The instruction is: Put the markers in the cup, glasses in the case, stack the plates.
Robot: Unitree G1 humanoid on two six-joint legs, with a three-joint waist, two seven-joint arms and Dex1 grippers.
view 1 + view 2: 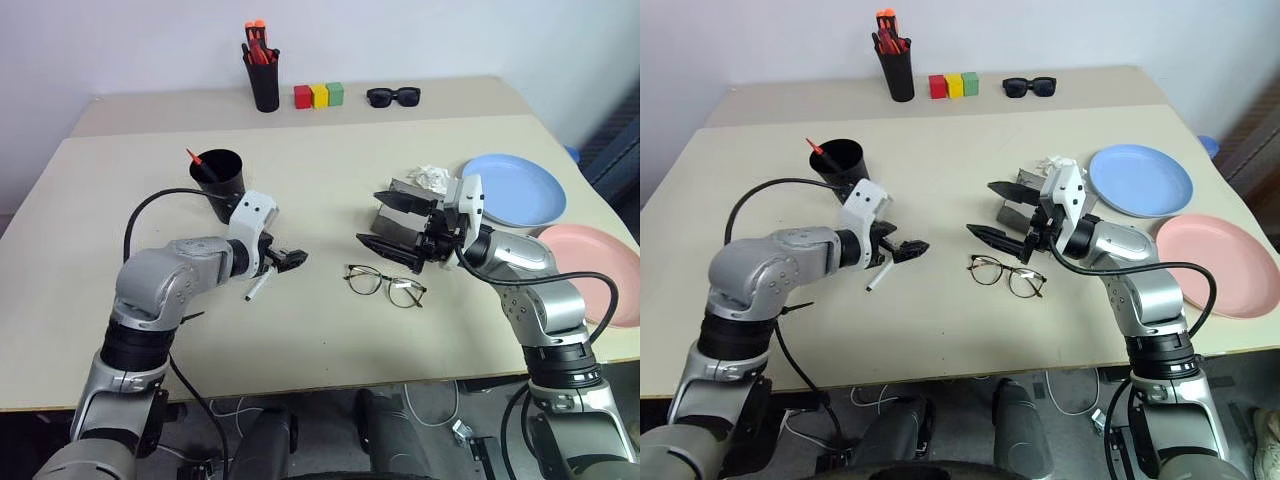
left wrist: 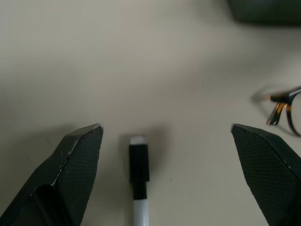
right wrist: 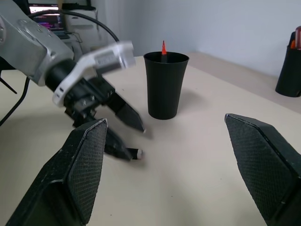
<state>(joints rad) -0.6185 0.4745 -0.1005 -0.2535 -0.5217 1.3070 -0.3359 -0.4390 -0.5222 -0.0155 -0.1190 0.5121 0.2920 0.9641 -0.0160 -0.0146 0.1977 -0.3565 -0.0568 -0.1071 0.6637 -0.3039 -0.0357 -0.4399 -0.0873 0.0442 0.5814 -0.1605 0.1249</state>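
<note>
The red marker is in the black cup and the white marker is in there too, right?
Not quite. The red marker is in the black cup, but the white marker lies on the table, between the left pincer's open fingers, as the left wrist view shows.

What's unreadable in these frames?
- Case: head views, right gripper covers it; open or closed unclear.
- Red marker: tip shows above cup; the rest is hidden inside.
- White marker: left wrist view, barrel cut by the picture's edge.
- Glasses: left wrist view, cut by the picture's edge.
</note>
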